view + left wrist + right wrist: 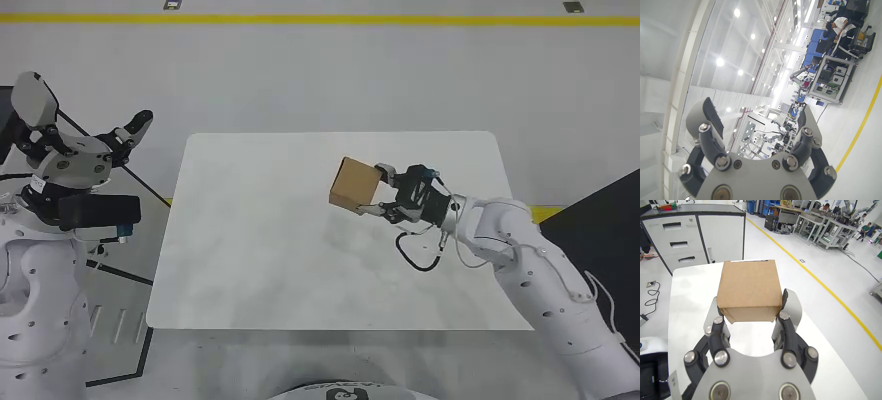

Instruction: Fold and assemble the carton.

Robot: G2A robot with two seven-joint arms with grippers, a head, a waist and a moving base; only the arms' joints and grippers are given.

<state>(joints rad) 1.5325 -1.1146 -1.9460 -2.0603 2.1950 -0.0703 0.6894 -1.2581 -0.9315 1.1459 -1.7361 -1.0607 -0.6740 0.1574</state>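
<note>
Right claw [751, 304]: clenched on the carton [749, 289], with a ribbed finger on each of two opposite side walls, biting low at the end nearest the palm.
Left claw [757, 115]: released, jaws wide and nothing between them. It is off to the side of the bench [270, 250], well apart from the right claw and aimed up into the room.
Carton: a brown corrugated box, already squared up, sticking straight out ahead of the right claw's fingers over the bench. I cannot tell whether its underside touches the top.
Handling: it looks light and hollow. Expect stiffness at corners and creases, while the walls will likely bow under a hard squeeze. Matte cardboard should not slip on ribbed pads.
Where to hold: across opposite walls close to a folded edge, as now, and not mid-panel.
Flap watch: a dark slit runs along the carton's edge farthest from the claw, possibly a flap not fully seated.
Edges: the bench rim is near behind the claw, under its arm, and near on the side toward the yellow floor line [320, 19].
Open room: bare bench top spreads wide ahead of the claw, past the carton, with plenty of space to set down and press.
</note>
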